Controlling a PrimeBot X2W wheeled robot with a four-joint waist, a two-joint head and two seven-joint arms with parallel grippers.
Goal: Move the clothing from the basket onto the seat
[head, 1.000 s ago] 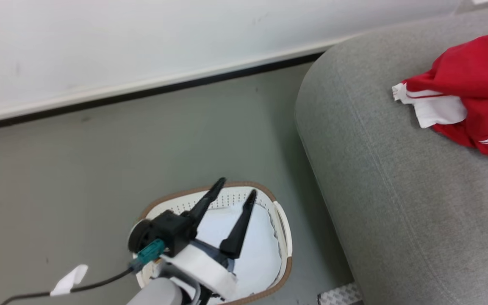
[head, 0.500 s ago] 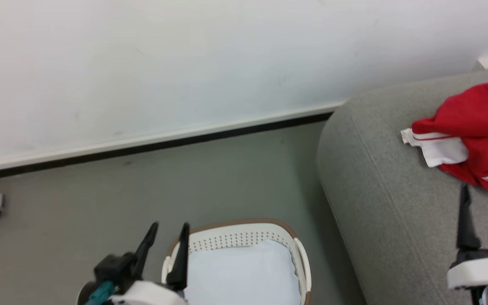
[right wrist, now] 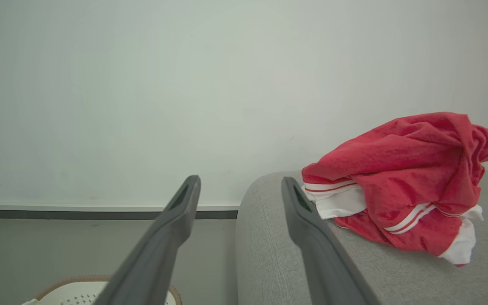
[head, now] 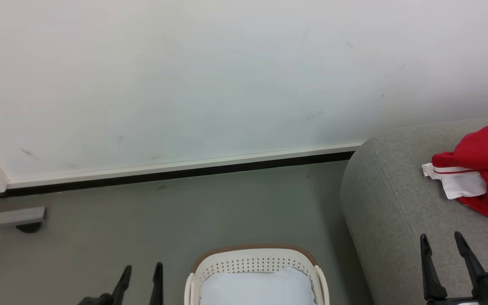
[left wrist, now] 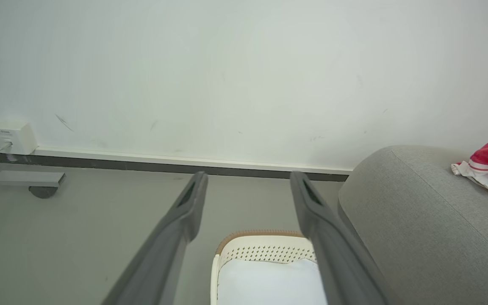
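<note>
Clothing [right wrist: 400,169] is lying limp on the seat [right wrist: 261,254], folds likely easiest to pinch; left gripper [head: 142,267] and right gripper [head: 440,236] are gaping empty.

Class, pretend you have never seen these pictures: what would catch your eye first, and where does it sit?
The bright red clothing stands out first, heaped on the grey sofa at the right. Next comes the white basket on the floor beside the sofa, with a white liner inside. The left gripper and right gripper are open and hold nothing.
</note>
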